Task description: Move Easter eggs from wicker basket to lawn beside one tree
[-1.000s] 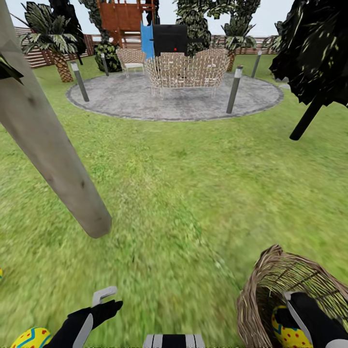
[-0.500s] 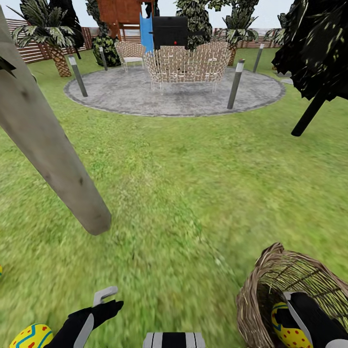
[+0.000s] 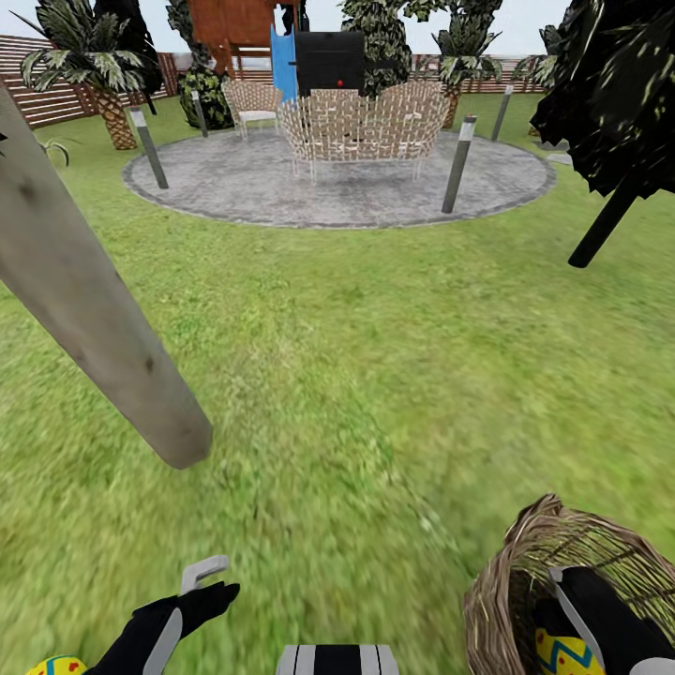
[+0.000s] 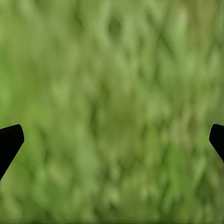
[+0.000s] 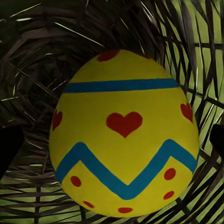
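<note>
Right end effector (image 3: 600, 609) sits inside the brown open-weave wicker basket (image 3: 525, 562), fingers spread wide either side of a yellow egg with blue zigzag bands and red marks (image 5: 123, 135) (not gripped). Left end effector (image 4: 112, 140) hangs open over bright green lawn (image 3: 375, 375). A second yellow egg (image 3: 58, 666) lies beside the left arm, near the pale grey-beige tree trunk (image 3: 94, 309).

Wide open lawn (image 3: 375, 375) ahead, bare grass all the way up to the grey patio (image 3: 337, 192). On the left the pale tree trunk (image 3: 94, 309) leans across and blocks that side. Down at the right, the wicker basket (image 3: 525, 572) walls in the right gripper (image 5: 112, 140), and an egg (image 5: 123, 135) sits between its parted fingertips, with little room either side. The left gripper (image 4: 112, 140) has its fingers wide apart over what looks like bare grass, though it's blurred.
</note>
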